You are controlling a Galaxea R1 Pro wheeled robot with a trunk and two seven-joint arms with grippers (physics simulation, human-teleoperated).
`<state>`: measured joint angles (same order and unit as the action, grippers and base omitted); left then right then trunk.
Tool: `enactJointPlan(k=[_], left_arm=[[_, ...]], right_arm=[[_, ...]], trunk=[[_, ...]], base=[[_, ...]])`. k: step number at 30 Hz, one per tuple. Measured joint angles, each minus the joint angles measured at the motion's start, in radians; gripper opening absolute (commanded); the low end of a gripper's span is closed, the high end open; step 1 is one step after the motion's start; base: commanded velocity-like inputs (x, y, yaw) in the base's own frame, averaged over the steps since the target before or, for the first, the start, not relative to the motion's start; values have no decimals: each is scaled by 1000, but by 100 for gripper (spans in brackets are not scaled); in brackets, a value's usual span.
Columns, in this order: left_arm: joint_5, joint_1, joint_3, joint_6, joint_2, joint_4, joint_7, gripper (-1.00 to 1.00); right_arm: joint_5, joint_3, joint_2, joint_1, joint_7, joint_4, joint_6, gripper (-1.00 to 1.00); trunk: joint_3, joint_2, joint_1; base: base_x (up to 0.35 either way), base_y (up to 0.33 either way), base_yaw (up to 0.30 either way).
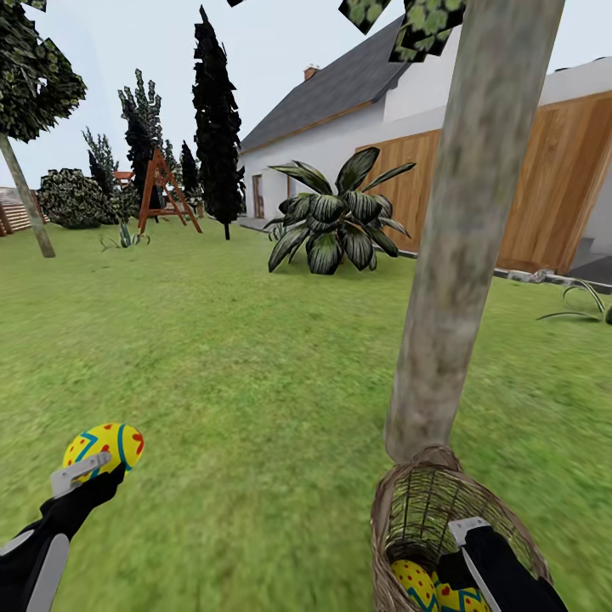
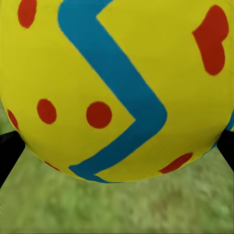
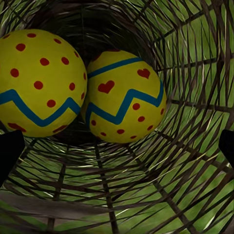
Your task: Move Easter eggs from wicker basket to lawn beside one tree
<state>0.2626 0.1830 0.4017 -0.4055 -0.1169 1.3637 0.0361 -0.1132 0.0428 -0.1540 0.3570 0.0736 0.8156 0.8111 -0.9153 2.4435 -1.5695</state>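
The left gripper (image 1: 102, 463) clamped one egg (image 1: 104, 449) above the lawn (image 1: 255, 382); the right gripper (image 1: 463, 544), jaws apart, reached into the basket (image 1: 408, 510) for two eggs (image 3: 124, 95).

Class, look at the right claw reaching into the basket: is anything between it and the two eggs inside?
Nothing visible. The right claw is inside the wicker basket, and both eggs lie directly ahead, unobstructed.

L claw (image 1: 89, 473) gripping egg (image 1: 104, 445), basket (image 1: 406, 510) by tree (image 1: 463, 255)
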Motion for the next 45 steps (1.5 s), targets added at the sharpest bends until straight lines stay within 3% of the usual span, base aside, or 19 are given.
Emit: enactJointPlan(k=[23,31,45], left_arm=[[0,0,-2,-1,2,-42,1,-100],[1,0,-1,0,2,-41,3,-100],[0,1,-2,0,17,-40,1,-100]], right_arm=[[-2,1,2,0,0,-1,0,100],[-2,1,2,0,0,-1,0,100],[-3,1,2,0,-1,-1,0,100]], trunk=[[0,0,0],[-25,56,-31],[-79,59,-37]], base=[[59,-70,0],[0,0,0],[0,0,0]])
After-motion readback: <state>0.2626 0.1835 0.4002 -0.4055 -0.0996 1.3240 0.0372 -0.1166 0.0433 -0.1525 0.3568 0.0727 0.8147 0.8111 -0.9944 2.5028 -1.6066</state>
